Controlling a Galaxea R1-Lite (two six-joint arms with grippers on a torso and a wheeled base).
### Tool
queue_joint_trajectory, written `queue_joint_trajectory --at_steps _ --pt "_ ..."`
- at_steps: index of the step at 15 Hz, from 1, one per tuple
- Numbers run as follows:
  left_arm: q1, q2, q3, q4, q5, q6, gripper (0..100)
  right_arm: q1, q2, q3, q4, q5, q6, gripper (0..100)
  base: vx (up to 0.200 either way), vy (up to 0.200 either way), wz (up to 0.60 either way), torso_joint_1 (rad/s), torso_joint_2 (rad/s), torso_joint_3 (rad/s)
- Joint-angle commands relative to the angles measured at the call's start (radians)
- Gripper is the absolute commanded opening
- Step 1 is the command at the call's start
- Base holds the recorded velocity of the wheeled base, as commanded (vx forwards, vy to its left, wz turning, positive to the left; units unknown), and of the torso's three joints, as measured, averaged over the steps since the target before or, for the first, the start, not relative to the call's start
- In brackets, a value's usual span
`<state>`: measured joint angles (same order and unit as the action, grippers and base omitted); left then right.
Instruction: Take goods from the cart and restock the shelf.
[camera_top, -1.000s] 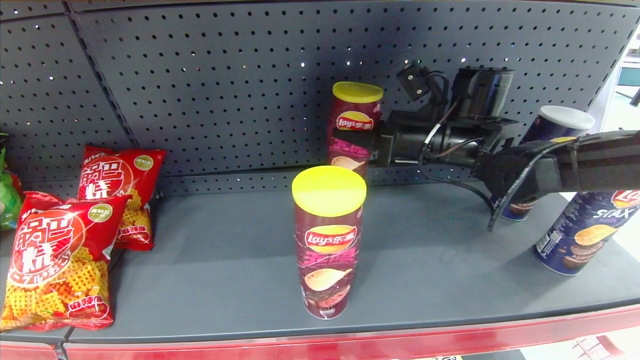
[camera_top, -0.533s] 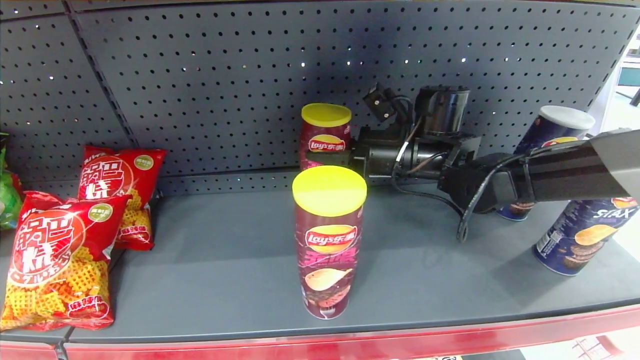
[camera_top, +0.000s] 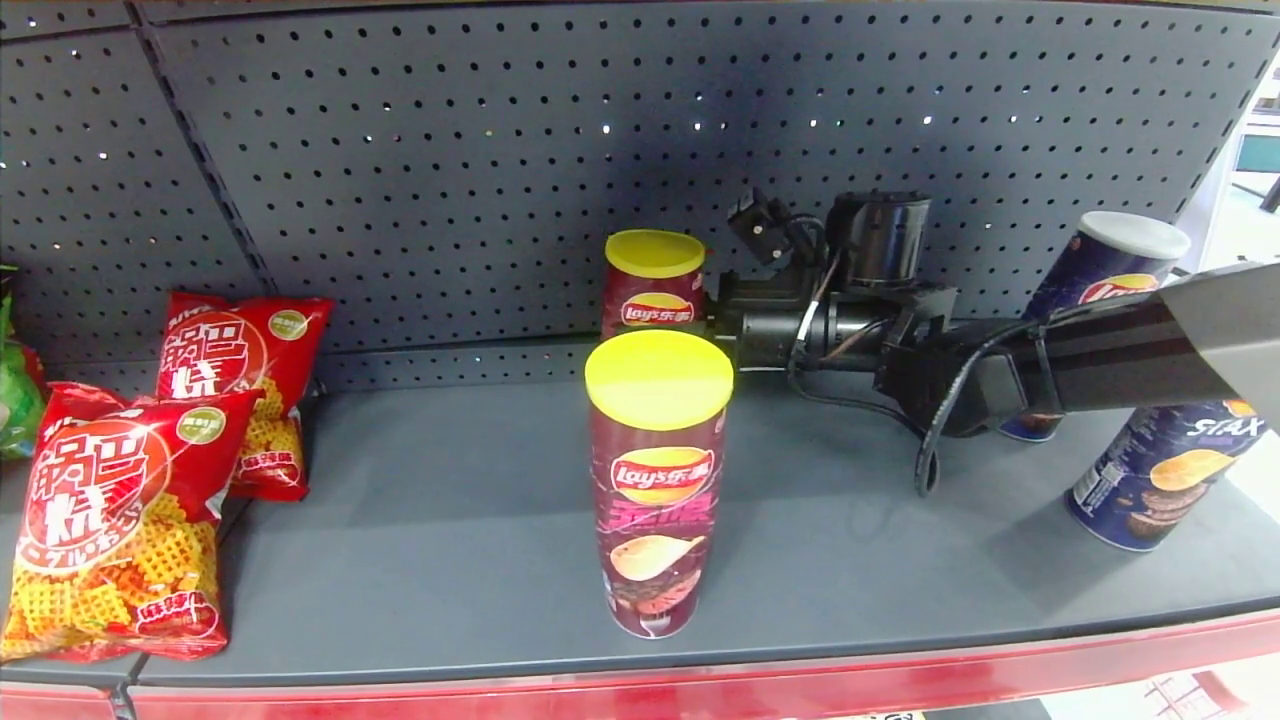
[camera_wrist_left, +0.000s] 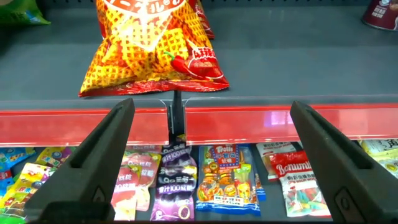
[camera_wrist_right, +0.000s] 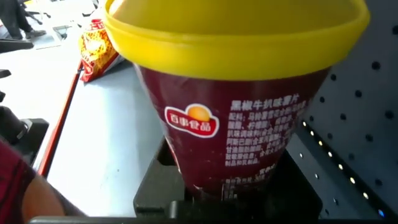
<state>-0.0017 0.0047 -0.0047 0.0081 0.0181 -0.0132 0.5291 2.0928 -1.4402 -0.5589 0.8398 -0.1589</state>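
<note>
My right gripper (camera_top: 690, 318) is shut on a maroon chip can with a yellow lid (camera_top: 653, 281), held upright at the back of the grey shelf (camera_top: 450, 520), close to the pegboard. The same can (camera_wrist_right: 236, 106) looms large in the right wrist view, its base hidden between the jaws. A second identical can (camera_top: 655, 480) stands near the shelf's front edge, directly before the held one. My left gripper (camera_wrist_left: 211, 162) is open below the shelf's red lip (camera_wrist_left: 249, 121), with nothing between its fingers (camera_wrist_left: 93, 168).
Two red snack bags (camera_top: 120, 520) lie at the shelf's left. Two dark blue chip cans (camera_top: 1160, 470) stand at the right, partly behind my right arm. A lower shelf holds several candy packets (camera_wrist_left: 224, 180). Bare shelf lies between the bags and the front can.
My right arm has carried the can leftward and down toward the shelf's back, settling behind the front can. The left gripper and other goods have not moved.
</note>
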Motion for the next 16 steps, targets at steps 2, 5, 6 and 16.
queue_joint_trajectory --at_steps 2,5,6,16 --pt "0.000 0.003 0.000 0.000 0.000 -0.001 100 -0.006 -0.020 0.026 0.002 0.002 -0.002 0 0.000 0.000 0.00 0.000 0.00 0.000" --pt "0.000 0.003 0.000 0.001 0.000 -0.001 100 -0.014 -0.026 0.027 0.002 0.010 -0.004 0 0.000 0.000 0.00 0.000 0.00 0.000" --pt "0.000 0.003 -0.001 0.000 0.000 -0.001 100 -0.011 -0.025 0.029 0.002 0.010 -0.004 0 0.000 0.000 0.00 0.000 0.00 0.000" --pt "0.000 0.003 -0.001 0.000 0.000 -0.001 100 0.018 -0.010 0.024 0.002 0.009 -0.016 0 0.000 0.000 0.00 0.000 0.00 0.000"
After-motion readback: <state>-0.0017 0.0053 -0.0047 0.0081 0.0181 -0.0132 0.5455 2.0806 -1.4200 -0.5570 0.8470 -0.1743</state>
